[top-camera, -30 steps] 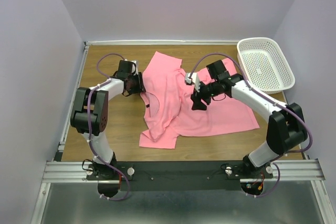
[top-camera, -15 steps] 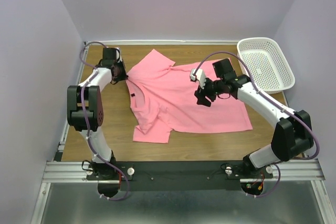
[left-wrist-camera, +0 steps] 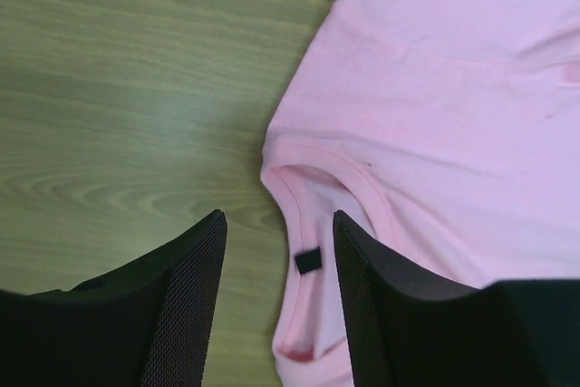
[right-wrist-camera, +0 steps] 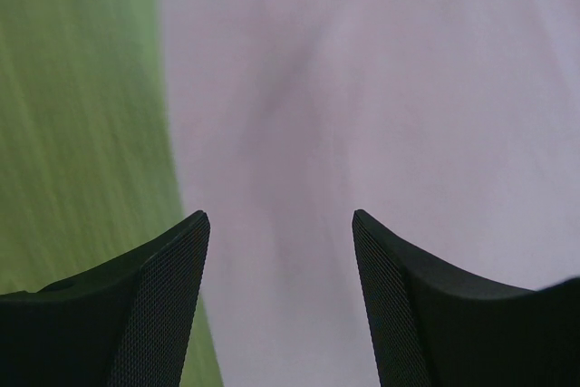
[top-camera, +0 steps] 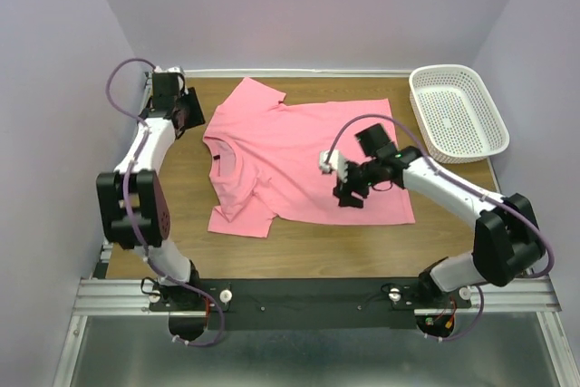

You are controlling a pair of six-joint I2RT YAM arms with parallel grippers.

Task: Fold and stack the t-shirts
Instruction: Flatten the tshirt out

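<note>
The salmon-pink t-shirt (top-camera: 299, 156) lies spread flat on the wooden table, round neck to the left and hem to the right. My left gripper (top-camera: 184, 113) is open and empty at the far left, apart from the shirt's shoulder. In the left wrist view the collar (left-wrist-camera: 304, 183), with its black tag, shows between the open fingers (left-wrist-camera: 195, 287) of the left gripper (left-wrist-camera: 279, 221). My right gripper (top-camera: 347, 195) is open just over the shirt's near right part. In the right wrist view the right gripper (right-wrist-camera: 281, 219) is over pink cloth (right-wrist-camera: 381, 88) near its edge.
A white perforated basket (top-camera: 453, 68) stands at the far right corner. Lilac walls close in the table at the back and both sides. Bare wood (top-camera: 181, 197) shows to the left of the shirt and along the near edge.
The shirt was bunched and has been drawn left and opened out flat. My left gripper moved to the far left and let go. My right gripper moved nearer over the cloth.
</note>
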